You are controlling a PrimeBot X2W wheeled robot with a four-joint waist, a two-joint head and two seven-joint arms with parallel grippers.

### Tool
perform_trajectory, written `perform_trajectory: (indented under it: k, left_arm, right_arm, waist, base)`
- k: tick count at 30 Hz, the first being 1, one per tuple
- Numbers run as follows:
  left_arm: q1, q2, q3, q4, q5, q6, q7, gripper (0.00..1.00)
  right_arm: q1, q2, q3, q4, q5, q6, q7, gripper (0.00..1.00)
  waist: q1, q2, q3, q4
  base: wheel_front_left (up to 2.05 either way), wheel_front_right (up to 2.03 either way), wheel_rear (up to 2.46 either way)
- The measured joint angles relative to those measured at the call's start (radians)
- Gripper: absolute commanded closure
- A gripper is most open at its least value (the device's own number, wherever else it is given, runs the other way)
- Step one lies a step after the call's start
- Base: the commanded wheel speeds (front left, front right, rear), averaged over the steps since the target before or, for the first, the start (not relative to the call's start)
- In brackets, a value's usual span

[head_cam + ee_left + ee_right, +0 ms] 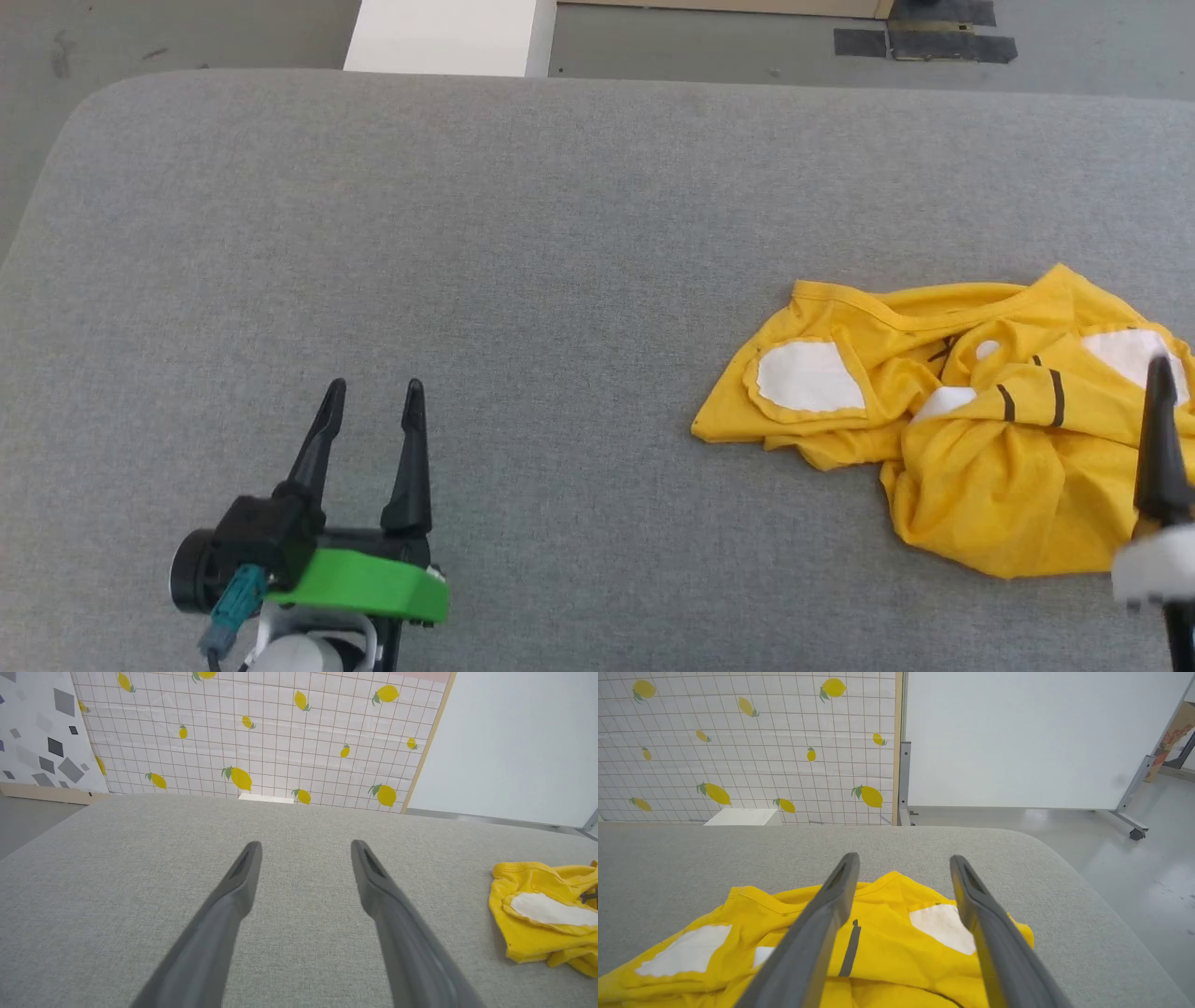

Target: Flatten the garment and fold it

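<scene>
The garment (971, 420), a bright yellow T-shirt with white patches and black stripes, lies crumpled at the right of the grey padded table (560, 233). In the head view my left gripper (373, 387) stands open over bare table at the lower left, well away from the shirt. One finger (1160, 439) of my right gripper rises at the right edge, over the shirt. Seen from the right wrist, the right gripper (903, 858) is open above the garment (887, 947), holding nothing. The left wrist view has the left gripper (306, 844) open, with the garment (542, 914) far right.
A white box (448, 35) stands on the floor beyond the table's far edge. Dark tape patches (924, 42) mark the floor at the back right. A lemon-print wall (261, 732) and a white board on wheels (1031, 737) stand behind the table.
</scene>
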Motion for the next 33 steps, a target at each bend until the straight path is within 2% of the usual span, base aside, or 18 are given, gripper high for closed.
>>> perform_trajectory:
  k: [4, 8, 10, 14, 16, 23, 29, 33]
  left_arm:
    - [0.023, 0.0, 0.009, -0.019, 0.003, 0.004, -0.001, 0.0]
    - [0.013, 0.008, -0.003, -0.027, 0.008, 0.005, 0.012, 0.0]
    - [-0.018, 0.013, -0.019, -0.035, 0.012, -0.009, 0.043, 0.0]
    - [-0.153, 0.036, -0.087, -0.039, 0.013, -0.053, 0.17, 0.0]
    - [-0.233, 0.055, -0.148, -0.024, 0.028, -0.072, 0.269, 0.0]
    - [-0.452, 0.06, -0.359, 0.044, -0.056, -0.091, 0.548, 0.0]
    - [-0.57, 0.094, -0.519, 0.118, -0.131, -0.091, 0.684, 0.0]
    - [-0.609, 0.112, -0.571, 0.174, -0.155, -0.091, 0.729, 0.0]
  right_arm:
    - [0.081, 0.0, 0.016, 0.048, 0.078, 0.0, -0.067, 0.0]
    - [0.087, 0.0, 0.039, 0.065, 0.083, 0.0, -0.102, 0.0]
    - [0.079, 0.001, 0.033, 0.059, 0.071, 0.0, -0.109, 0.0]
    - [0.035, 0.0, 0.012, 0.027, 0.054, 0.0, -0.105, 0.0]
    - [0.015, 0.0, -0.001, 0.005, 0.051, 0.0, -0.1, 0.0]
    - [-0.02, 0.0, -0.035, -0.046, 0.047, 0.0, -0.08, 0.0]
    - [-0.051, 0.0, -0.027, -0.067, 0.056, 0.0, -0.073, 0.0]
    - [-0.069, 0.001, -0.016, -0.071, 0.062, 0.0, -0.075, 0.0]
  waist:
    - [0.0, 0.0, -0.002, -0.014]
    - [0.0, 0.0, 0.003, -0.034]
    - [0.0, 0.0, 0.008, -0.041]
    - [0.0, 0.0, 0.026, -0.051]
    - [0.0, 0.0, 0.039, -0.054]
    - [0.0, 0.0, 0.101, -0.059]
    - [0.0, 0.0, 0.169, -0.07]
    - [0.0, 0.0, 0.214, -0.085]
  base:
    - [0.0, 0.0, 0.0]
    - [0.0, 0.0, 0.0]
    - [0.0, 0.0, 0.0]
    - [0.0, 0.0, 0.0]
    - [0.0, 0.0, 0.0]
    - [0.0, 0.0, 0.0]
    - [0.0, 0.0, 0.0]
    - [0.0, 0.0, 0.0]
